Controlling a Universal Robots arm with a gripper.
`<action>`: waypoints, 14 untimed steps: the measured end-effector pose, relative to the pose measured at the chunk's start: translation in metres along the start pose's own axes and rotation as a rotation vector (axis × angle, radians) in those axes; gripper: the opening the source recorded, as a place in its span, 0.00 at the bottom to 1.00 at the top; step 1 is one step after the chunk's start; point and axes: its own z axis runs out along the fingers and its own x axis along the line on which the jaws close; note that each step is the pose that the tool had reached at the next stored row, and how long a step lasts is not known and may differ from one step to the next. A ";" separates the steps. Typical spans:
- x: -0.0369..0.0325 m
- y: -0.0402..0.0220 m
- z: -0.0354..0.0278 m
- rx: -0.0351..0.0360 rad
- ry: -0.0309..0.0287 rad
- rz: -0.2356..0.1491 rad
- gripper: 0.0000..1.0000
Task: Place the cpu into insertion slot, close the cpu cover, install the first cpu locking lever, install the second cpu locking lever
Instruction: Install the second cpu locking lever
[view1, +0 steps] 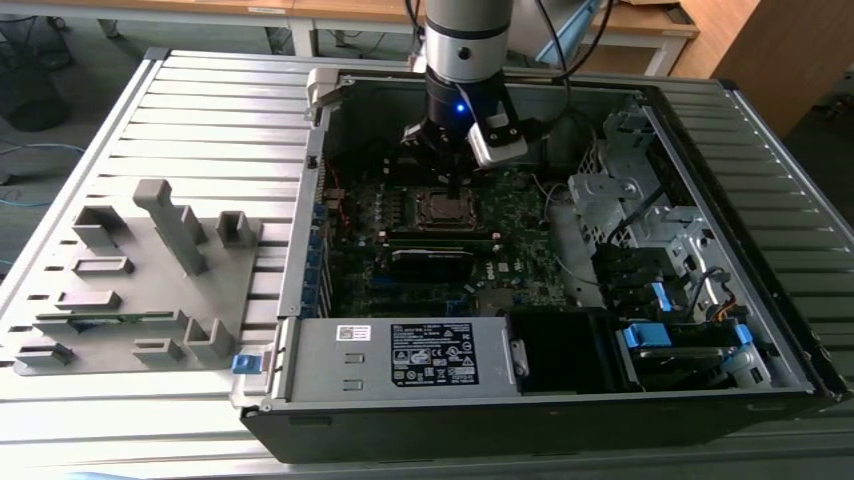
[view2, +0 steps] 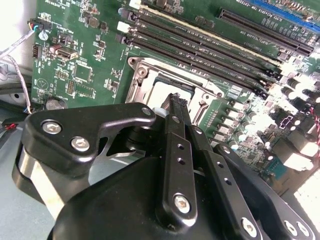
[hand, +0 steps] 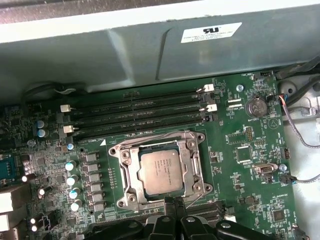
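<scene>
The chip (hand: 160, 171) lies flat in the socket (hand: 159, 170) on the green board (hand: 240, 150), with the cover (hand: 192, 165) folded down around it. The claw (hand: 172, 206) hangs just over the socket's near edge, fingers pressed together and holding nothing. From the claw the chip lies straight ahead and slightly below, close by.
</scene>
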 end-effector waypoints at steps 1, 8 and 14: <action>-0.0001 -0.0006 0.0000 0.0001 0.0000 0.000 0.10; -0.0003 -0.0016 0.0000 0.0001 0.0000 0.000 0.10; -0.0003 -0.0016 0.0001 0.0007 0.0032 0.000 0.10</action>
